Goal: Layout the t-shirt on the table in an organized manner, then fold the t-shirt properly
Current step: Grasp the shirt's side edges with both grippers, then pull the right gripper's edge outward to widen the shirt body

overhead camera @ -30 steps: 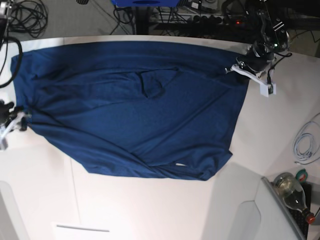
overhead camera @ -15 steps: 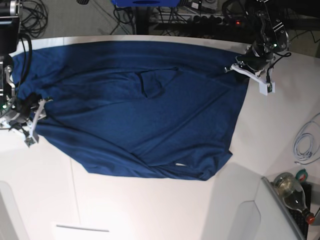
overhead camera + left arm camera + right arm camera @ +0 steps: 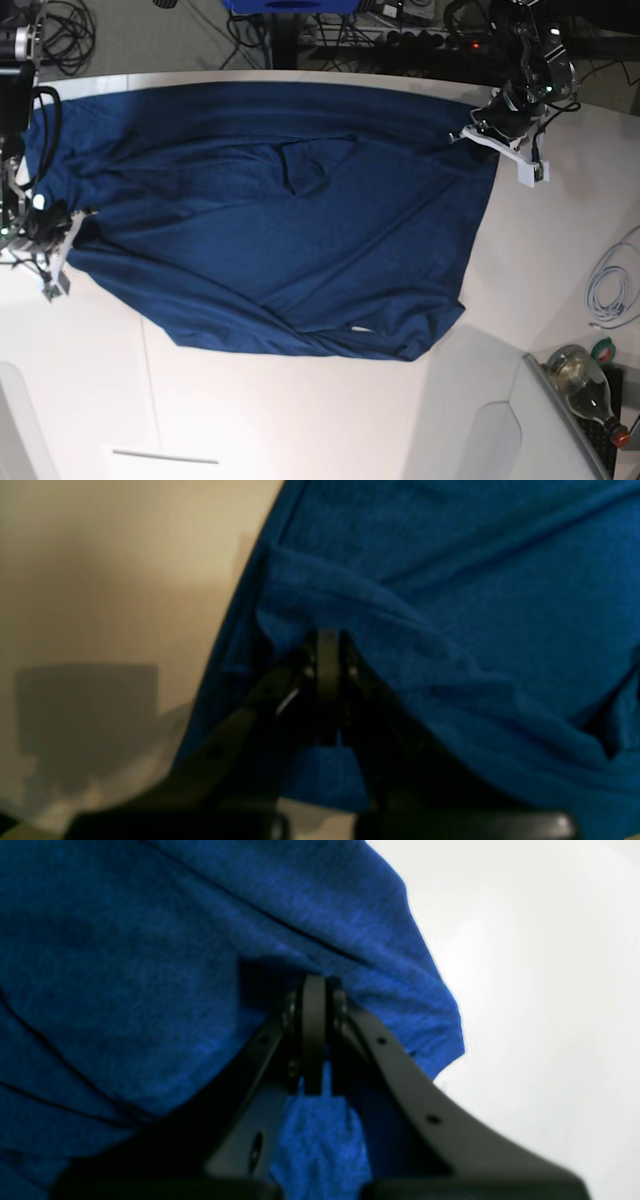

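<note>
The dark navy t-shirt (image 3: 280, 220) lies spread wide over the white table (image 3: 300, 420), with wrinkles and a folded flap near its middle. In the base view my left gripper (image 3: 478, 134) is at the shirt's far right corner. The left wrist view shows the left gripper (image 3: 327, 636) shut on a raised fold of the shirt (image 3: 450, 605) near its edge. My right gripper (image 3: 66, 232) is at the shirt's left edge. In the right wrist view the right gripper (image 3: 314, 981) is shut on a pinch of the shirt (image 3: 150, 965) near a corner.
A glass bottle (image 3: 583, 385) lies at the front right beside a grey panel (image 3: 560, 430). A white cable (image 3: 610, 285) and a roll of tape (image 3: 603, 350) lie at the right edge. Cables and a power strip (image 3: 400, 38) sit beyond the table's far edge.
My right arm has come in from the left edge onto the shirt's left side. My left gripper has barely moved at the far right corner. The shirt has hardly moved.
</note>
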